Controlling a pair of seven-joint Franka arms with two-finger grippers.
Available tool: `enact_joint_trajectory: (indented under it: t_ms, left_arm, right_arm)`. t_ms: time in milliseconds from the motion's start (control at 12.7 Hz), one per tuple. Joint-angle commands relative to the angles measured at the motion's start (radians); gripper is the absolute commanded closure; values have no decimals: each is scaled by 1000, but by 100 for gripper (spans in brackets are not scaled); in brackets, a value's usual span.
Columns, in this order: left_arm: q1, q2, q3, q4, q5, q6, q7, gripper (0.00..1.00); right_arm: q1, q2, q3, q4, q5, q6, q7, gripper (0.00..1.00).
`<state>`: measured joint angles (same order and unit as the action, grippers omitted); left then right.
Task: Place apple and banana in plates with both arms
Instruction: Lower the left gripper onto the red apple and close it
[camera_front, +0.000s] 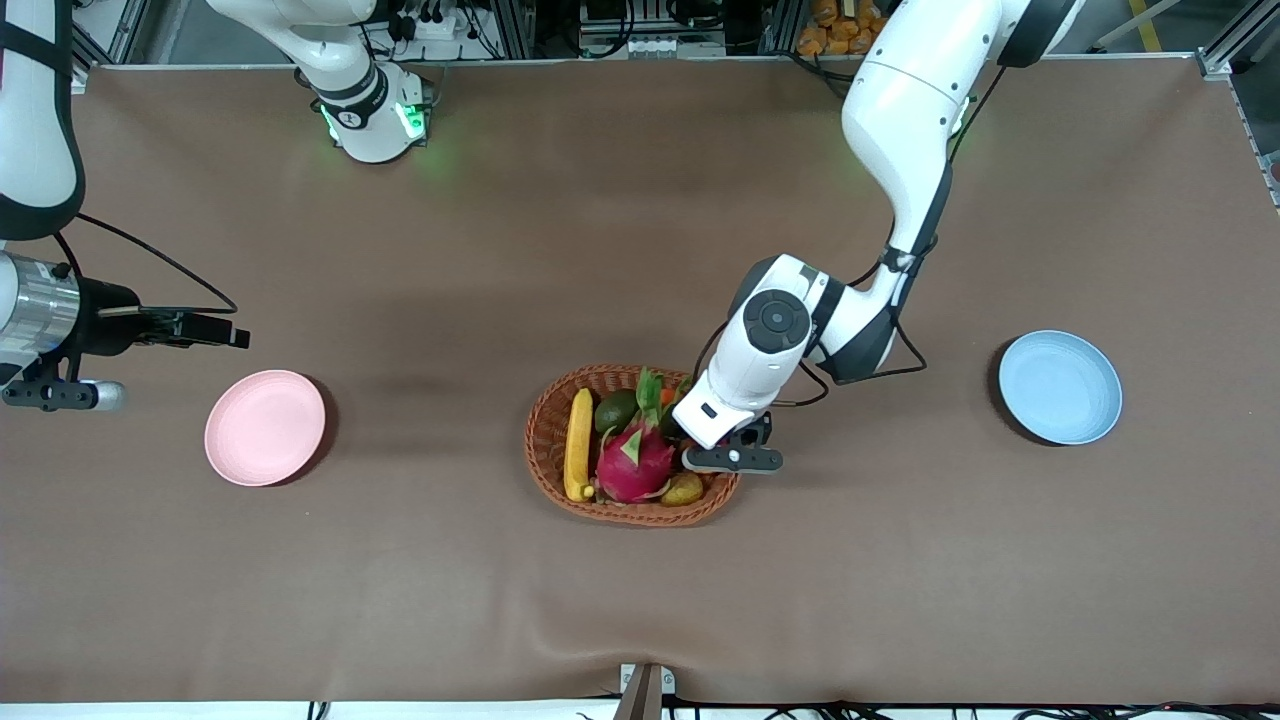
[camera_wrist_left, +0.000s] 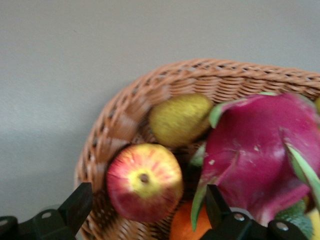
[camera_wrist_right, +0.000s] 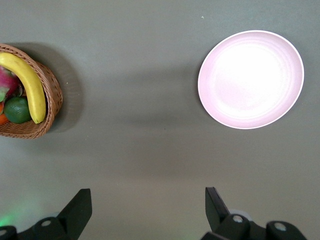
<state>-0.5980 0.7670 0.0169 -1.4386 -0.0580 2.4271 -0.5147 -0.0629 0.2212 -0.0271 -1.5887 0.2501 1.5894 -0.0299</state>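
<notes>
The basket (camera_front: 549, 408) sits in the middle of the table, and everything here is told from it; going from the right arm's end, the right gripper (camera_front: 205, 330) hangs high over bare cloth beside the pink plate (camera_front: 265, 427), with its jaws wide apart and nothing in them, so this arm waits; the pink plate lies well apart from the basket and has nothing on it; the banana (camera_front: 578, 444) lies along the basket's wall at that same end, next to the dragon fruit (camera_front: 635, 462); the left gripper (camera_wrist_left: 145, 207) is down at the basket's other end, jaws wide open and empty, with the apple (camera_wrist_left: 144, 181) right between its fingers (camera_wrist_left: 77, 205); the apple sits low inside, against the wicker wall, with the pear (camera_wrist_left: 180, 119) and the orange (camera_wrist_left: 187, 227) just beside it; to grab it well, I think the gripper should go straight down so one finger slips between apple and wall and the other stays off the dragon fruit, then squeeze softly; the room inside the basket is tight, so lift straight up first; the blue plate (camera_front: 1060, 387) waits well apart toward the left arm's end, with open cloth all the way there.
</notes>
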Motion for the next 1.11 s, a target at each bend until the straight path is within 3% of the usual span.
enact_joint_trajectory:
  t_ms: [0,711,1026]
  left_arm:
    - [12,6,5,4,35,7,-4,0]
    - [-3,35,3,3,33,9,-8,2]
    - [-16,31,3,9,33,9,-13,14]
  right_arm:
    - [-3,-2,-1,-5,17,1,-10,0]
    - [-2,-2,-1,-5,17,0,-10,0]
    - [-2,-2,-1,-5,17,1,-10,0]
